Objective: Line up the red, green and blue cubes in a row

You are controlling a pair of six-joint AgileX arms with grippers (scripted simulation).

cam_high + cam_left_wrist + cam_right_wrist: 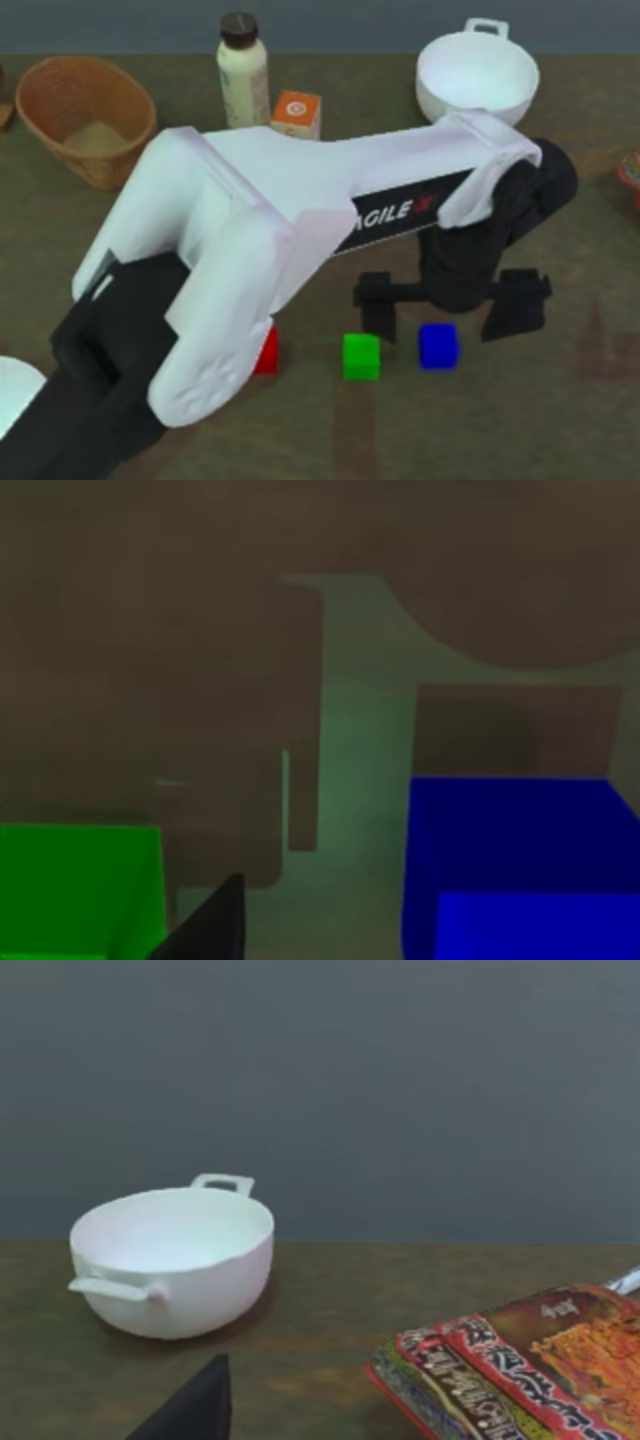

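The three cubes sit in a row near the front of the table. The red cube point(268, 353) is half hidden under my left arm, the green cube point(361, 356) is in the middle, and the blue cube point(438, 346) is at the right. My left gripper point(448, 312) hangs open just behind and above the blue cube, its dark fingers point(376, 300) spread wide and holding nothing. In the left wrist view the blue cube point(525, 865) and green cube point(75, 890) lie close below, a gap of table between them. My right gripper point(320, 1432) is parked out of the top view, open and empty.
Along the back stand a wicker basket point(85, 115), a cream bottle point(243, 75), a white box with an orange top point(296, 115) and a white bowl point(477, 78). Colourful packets point(520, 1370) lie at the right edge, near the bowl point(170, 1260).
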